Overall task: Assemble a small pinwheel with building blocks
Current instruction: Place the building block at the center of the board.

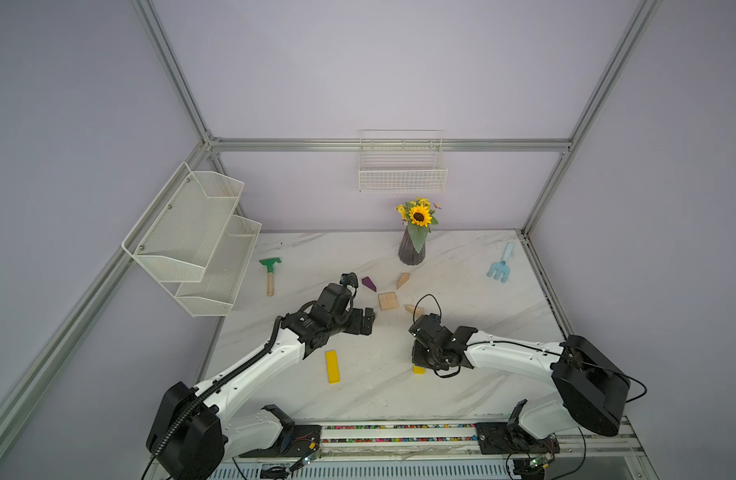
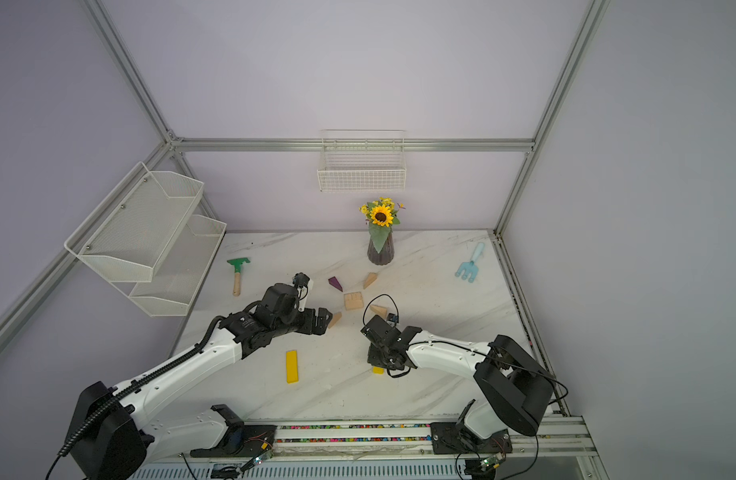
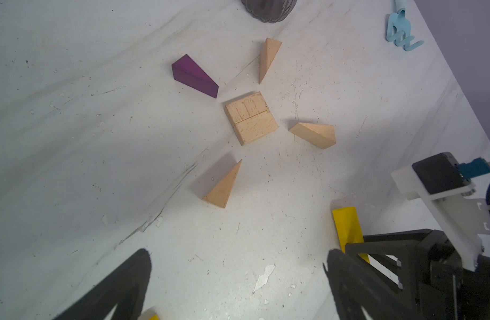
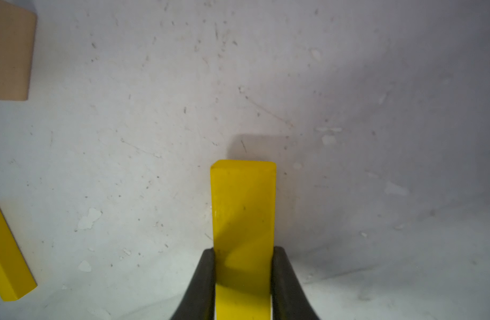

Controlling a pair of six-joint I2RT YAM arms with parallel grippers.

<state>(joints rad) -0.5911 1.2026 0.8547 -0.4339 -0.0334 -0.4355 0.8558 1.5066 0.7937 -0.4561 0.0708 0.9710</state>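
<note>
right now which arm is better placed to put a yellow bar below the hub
Right. The right tool grips a yellow bar; the left tool is open and empty, facing the hub.

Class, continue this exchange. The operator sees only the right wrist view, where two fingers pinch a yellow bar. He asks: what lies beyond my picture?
Observer: Two plain blocks lie side by side as a square hub.
Operator: Any blades?
Observer: A purple wedge and three wood wedges lie around it, none touching it.
Operator: And the left gripper?
Observer: It is open and empty, beside one wood wedge.
</note>
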